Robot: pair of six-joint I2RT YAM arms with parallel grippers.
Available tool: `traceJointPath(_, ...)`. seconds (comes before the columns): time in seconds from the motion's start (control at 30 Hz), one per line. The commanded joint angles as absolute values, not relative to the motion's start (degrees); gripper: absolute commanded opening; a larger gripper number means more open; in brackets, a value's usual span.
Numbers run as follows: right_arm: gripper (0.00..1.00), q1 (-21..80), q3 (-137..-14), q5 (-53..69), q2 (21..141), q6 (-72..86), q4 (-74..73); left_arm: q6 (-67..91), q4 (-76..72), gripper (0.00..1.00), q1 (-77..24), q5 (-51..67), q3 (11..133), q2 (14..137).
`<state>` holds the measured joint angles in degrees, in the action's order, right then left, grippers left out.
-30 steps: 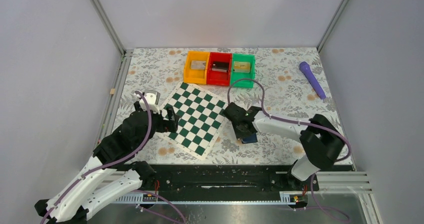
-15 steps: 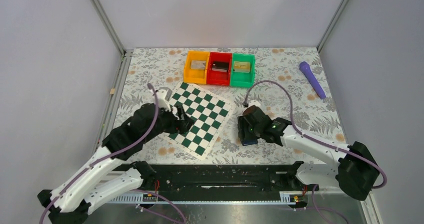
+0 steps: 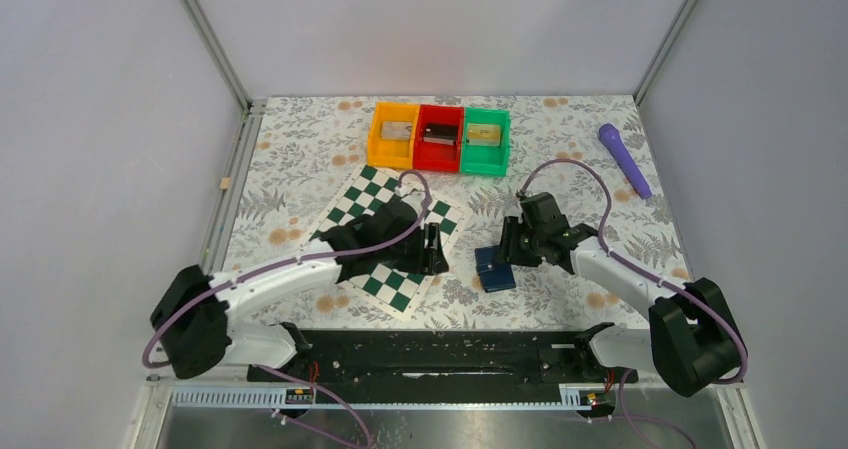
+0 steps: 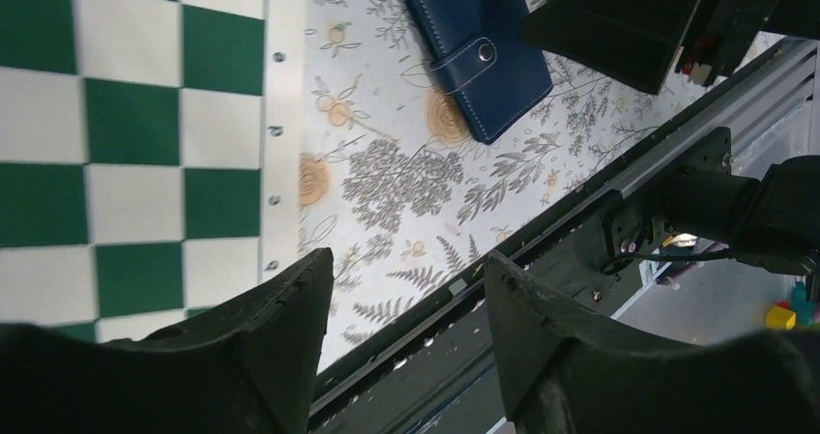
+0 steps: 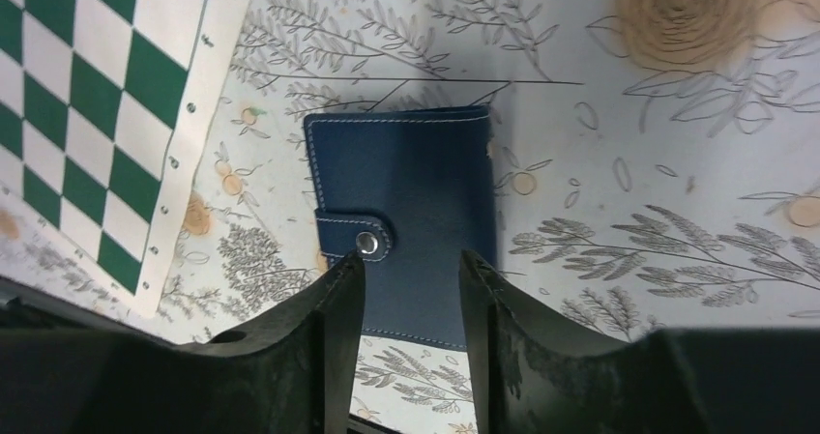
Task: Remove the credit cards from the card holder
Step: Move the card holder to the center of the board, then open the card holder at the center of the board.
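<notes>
The card holder (image 3: 494, 268) is a blue wallet lying flat and closed on the floral cloth, its snap strap fastened. It also shows in the left wrist view (image 4: 481, 52) and in the right wrist view (image 5: 406, 202). No credit cards show; the closed wallet hides its inside. My right gripper (image 3: 510, 251) hovers open just above the wallet's far right side, holding nothing; in its own view (image 5: 411, 260) the jaws stand apart over the wallet. My left gripper (image 3: 434, 250) is open and empty over the chessboard's right corner, left of the wallet, and its own view (image 4: 406, 265) shows the same.
A green-and-white chessboard (image 3: 392, 237) lies left of the wallet. Orange (image 3: 393, 137), red (image 3: 438, 137) and green (image 3: 485, 139) bins stand in a row at the back, each holding a small flat item. A purple stick (image 3: 624, 159) lies at the back right. The black rail (image 3: 440, 354) runs along the near edge.
My left arm has swung right across the chessboard to just left of the wallet. My right gripper has moved slightly to the right, uncovering most of the wallet.
</notes>
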<state>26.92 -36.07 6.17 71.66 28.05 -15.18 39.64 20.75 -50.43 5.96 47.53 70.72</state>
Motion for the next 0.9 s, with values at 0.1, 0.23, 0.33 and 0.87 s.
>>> traceJointPath(0.1, 0.46, 24.0, -33.8, 10.1, 70.3, 28.3, -11.4, 43.4, 7.0, 0.58, -53.6, 5.2, 53.3, 82.1)
traceJointPath(0.23, 0.51, 20.7, -32.5, 12.7, 72.7, 28.9, -9.7, 43.7, 6.7, 0.57, -54.8, 3.1, 57.6, 89.3)
traceJointPath(0.33, 0.52, 20.0, -32.1, 14.2, 74.8, 28.6, -9.2, 43.2, 6.8, 0.57, -56.0, 1.7, 60.7, 93.7)
traceJointPath(0.87, 0.27, 19.5, -20.5, 22.3, 73.0, 39.3, 5.1, 41.3, 10.2, 0.58, -60.6, -6.0, 68.9, 106.8)
